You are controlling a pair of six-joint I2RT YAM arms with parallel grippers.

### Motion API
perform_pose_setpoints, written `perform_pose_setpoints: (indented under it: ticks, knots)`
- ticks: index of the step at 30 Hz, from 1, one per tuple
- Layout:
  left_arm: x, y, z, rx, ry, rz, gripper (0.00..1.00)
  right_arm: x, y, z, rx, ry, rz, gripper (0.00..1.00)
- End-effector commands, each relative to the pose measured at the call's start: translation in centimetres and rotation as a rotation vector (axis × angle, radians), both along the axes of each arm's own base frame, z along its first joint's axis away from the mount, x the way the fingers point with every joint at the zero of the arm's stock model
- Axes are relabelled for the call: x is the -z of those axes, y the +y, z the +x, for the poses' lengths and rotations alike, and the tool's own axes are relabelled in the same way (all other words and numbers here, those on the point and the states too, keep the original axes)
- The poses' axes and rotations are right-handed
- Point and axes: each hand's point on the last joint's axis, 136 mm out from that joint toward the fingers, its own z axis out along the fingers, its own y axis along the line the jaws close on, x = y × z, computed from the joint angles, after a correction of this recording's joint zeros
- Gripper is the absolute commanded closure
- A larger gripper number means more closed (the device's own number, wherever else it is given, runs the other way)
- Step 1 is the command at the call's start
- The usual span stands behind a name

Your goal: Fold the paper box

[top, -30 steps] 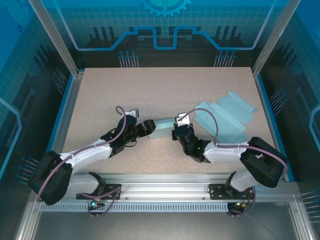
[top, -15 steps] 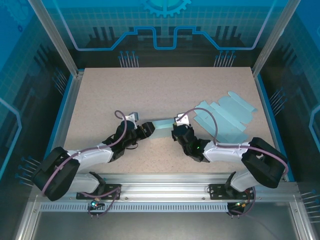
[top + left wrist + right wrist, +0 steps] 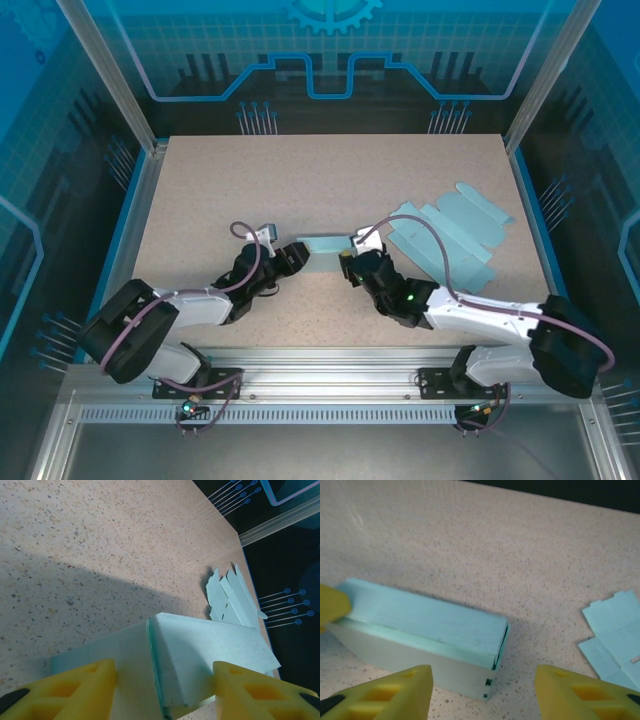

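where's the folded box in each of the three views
top external: box at about the centre of the picture.
left wrist: box low in the picture, from centre toward the right.
right wrist: box left of centre, lower half.
shared landmark: the flat blanks lie to the right of the box in every view.

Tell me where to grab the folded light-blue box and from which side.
Take the folded box by its two long side walls near the right end, coming in low from the right. It lies flat, lengthwise left to right, so those walls give parallel upright faces; the end flap there looks loosely tucked.
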Motion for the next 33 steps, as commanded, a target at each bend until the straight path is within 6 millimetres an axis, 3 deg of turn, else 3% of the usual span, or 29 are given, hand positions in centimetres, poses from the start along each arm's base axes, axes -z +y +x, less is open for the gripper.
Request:
perform_pose_setpoints:
  ticks: [1, 6, 12, 22, 28, 33]
  knots:
    - [5.8, 1.3, -2.5, -0.001, 0.161, 0.102, 0.48, -2.8, -0.2, -0.5, 0.012, 0.020, 0.074, 0.37]
    - [6.4, 1.1, -2.7, 0.003, 0.167, 0.104, 0.51, -3.4, -1.7, 0.3, 0.087, 0.180, 0.179, 0.35]
    - [6.5, 1.1, -2.7, 0.001, 0.168, 0.100, 0.51, -3.1, -1.6, 1.6, 0.072, 0.342, 0.326, 0.33]
    - [6.5, 1.1, -2.7, 0.000, 0.170, 0.097, 0.51, 1.1, -1.2, 3.6, 0.056, 0.563, 0.443, 0.32]
    - [6.4, 0.9, -2.6, 0.004, 0.169, 0.094, 0.51, 4.1, -1.8, 4.3, 0.078, 0.643, 0.480, 0.36]
    - [6.6, 0.9, -2.7, 0.004, 0.173, 0.095, 0.51, 5.2, -1.5, 5.2, 0.069, 0.668, 0.506, 0.45]
